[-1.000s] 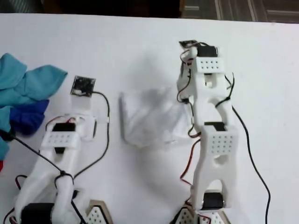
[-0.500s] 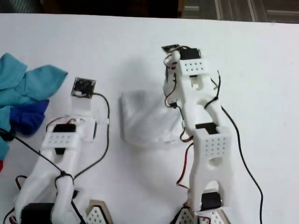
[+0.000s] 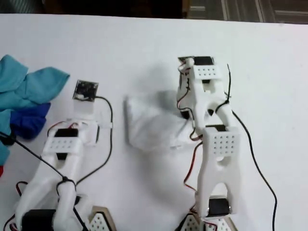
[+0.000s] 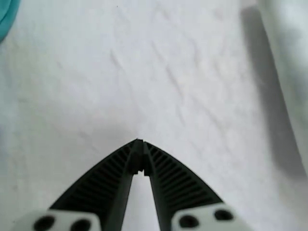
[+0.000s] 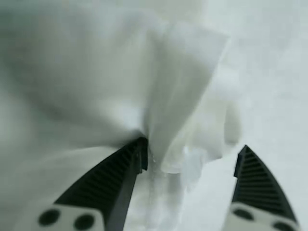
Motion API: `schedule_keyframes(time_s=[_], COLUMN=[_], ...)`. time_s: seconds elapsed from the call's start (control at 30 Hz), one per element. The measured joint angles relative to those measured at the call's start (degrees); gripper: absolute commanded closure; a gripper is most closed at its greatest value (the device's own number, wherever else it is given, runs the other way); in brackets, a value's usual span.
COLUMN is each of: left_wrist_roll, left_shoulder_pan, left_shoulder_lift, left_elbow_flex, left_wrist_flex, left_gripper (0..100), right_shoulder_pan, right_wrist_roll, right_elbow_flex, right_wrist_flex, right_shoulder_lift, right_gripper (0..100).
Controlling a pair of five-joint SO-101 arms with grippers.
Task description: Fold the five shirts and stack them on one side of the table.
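1. You are in the middle of folding the white shirt [image 3: 149,125]. It lies bunched and partly doubled over at the centre of the high view, straight on the table [image 3: 144,43].
2. Your right claw [image 5: 192,149] stands with its fingers apart at the shirt's right-hand edge. A loose fold of the white cloth sits between them, up against one finger, and nothing is pinched yet.
3. Your left claw [image 4: 138,144] has its fingers together on nothing, above bare table. In its own view the white shirt's edge shows at the upper right.
4. Next, I judge, you need to bring the right claw's fingers together on that fold, taking all the layers and not just the top one. Then carry it across to the left so the edges meet.
5. The cloth looks thin and limp, so a shallow bite may slip out. Bringing the left claw over to pin the far side would probably help.
6. No bin or tray holds anything here. A light blue shirt [image 3: 29,86] and a dark blue shirt [image 3: 29,120] lie unfolded in a heap at the left edge of the high view, well apart from the white one.
7. No folded stack has been made, so most of the task looks still ahead.
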State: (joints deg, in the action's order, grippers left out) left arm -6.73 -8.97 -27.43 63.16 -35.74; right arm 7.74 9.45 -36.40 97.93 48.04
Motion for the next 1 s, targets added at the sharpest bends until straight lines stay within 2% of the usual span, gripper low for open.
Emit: schedule_keyframes(time_s=[0.2,0.43,0.67,1.0], left_wrist_roll=[0.0,0.0,0.0,0.0], left_shoulder_pan=[0.0,0.0,0.0,0.1], left_shoulder_lift=[0.0,0.0,0.0,0.0], left_elbow_flex=[0.0,0.0,0.0,0.2], left_wrist_flex=[0.0,0.0,0.0,0.0], left_gripper=[97,97,97,97], right_shoulder_pan=[0.0,-1.1,-3.0,-11.6], right_wrist_roll=[0.0,0.0,0.9,13.5], right_elbow_flex=[-0.1,-0.1,-0.1,-0.1], right_wrist_flex=[0.0,-1.3,-2.3,-13.7], right_shoulder_lift=[0.4,0.6,0.6,0.5], right_gripper=[71.5,98.7,97.8,97.9])
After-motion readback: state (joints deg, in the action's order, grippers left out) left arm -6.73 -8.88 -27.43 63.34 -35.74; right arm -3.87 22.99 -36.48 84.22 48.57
